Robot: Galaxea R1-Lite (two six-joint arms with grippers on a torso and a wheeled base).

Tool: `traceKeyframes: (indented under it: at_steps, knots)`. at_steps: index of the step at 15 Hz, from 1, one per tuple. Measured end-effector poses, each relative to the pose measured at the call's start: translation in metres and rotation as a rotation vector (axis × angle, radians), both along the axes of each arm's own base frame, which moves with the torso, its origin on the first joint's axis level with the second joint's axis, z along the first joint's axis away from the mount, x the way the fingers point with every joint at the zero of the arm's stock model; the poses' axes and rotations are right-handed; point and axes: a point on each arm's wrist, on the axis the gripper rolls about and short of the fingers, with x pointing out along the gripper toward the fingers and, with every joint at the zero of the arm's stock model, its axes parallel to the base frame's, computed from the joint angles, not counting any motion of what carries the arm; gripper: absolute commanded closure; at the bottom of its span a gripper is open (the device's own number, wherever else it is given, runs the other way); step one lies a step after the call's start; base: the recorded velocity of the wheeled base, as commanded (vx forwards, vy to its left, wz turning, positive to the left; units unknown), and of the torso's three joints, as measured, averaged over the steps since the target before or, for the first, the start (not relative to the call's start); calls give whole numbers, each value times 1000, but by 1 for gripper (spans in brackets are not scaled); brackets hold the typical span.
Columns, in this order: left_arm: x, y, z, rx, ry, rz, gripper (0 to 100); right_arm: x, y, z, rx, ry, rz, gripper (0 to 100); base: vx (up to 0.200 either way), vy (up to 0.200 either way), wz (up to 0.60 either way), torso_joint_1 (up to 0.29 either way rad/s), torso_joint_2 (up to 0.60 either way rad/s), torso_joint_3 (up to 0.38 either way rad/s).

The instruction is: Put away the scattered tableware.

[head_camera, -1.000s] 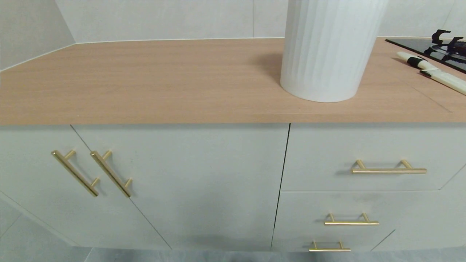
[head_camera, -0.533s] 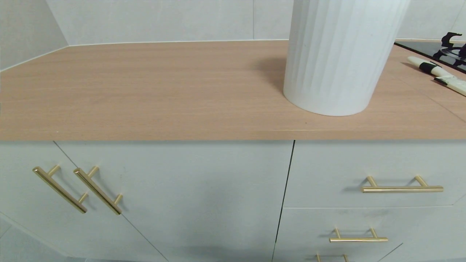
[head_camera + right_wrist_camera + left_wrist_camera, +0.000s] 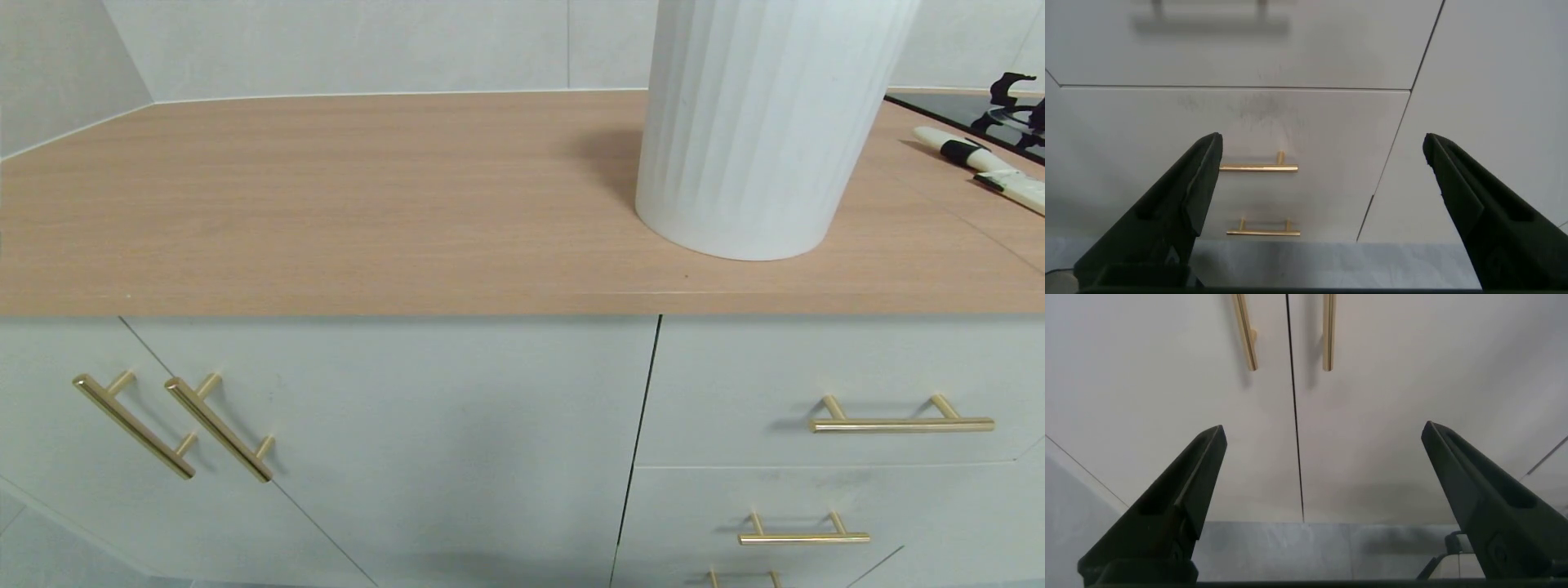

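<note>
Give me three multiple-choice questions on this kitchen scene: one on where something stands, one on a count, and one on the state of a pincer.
1. Where does the tall white ribbed container stand?
A. on the light wooden countertop
B. on the floor
C. inside a drawer

2. How many gold bar handles are on the pair of pale cabinet doors?
A. one
B. two
C. four

3. How is the left pincer?
A. shut on a spoon
B. shut on a handle
C. open, holding nothing

Answers:
1 A: in the head view its base rests on the wood.
2 B: each door carries one bar, and the two sit side by side.
3 C: its dark fingers stand wide apart, with nothing between them but the doors behind.
</note>
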Motion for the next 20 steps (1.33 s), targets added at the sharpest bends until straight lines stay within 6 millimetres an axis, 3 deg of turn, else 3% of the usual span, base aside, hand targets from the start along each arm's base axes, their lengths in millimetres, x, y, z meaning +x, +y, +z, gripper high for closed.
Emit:
traceKeyframes:
  at_steps: [9, 12, 20]
  knots:
    - [0, 0, 0, 0, 0, 0, 0, 0, 0, 0, -1, 0, 0, 0, 0, 0, 0, 0, 0, 0]
    - [0, 0, 0, 0, 0, 0, 0, 0, 0, 0, -2, 0, 2, 0, 0, 0, -600, 1, 1, 5]
    - [0, 0, 0, -1, 0, 1, 0, 0, 0, 0, -1, 0, 2, 0, 0, 0, 0, 0, 0, 0]
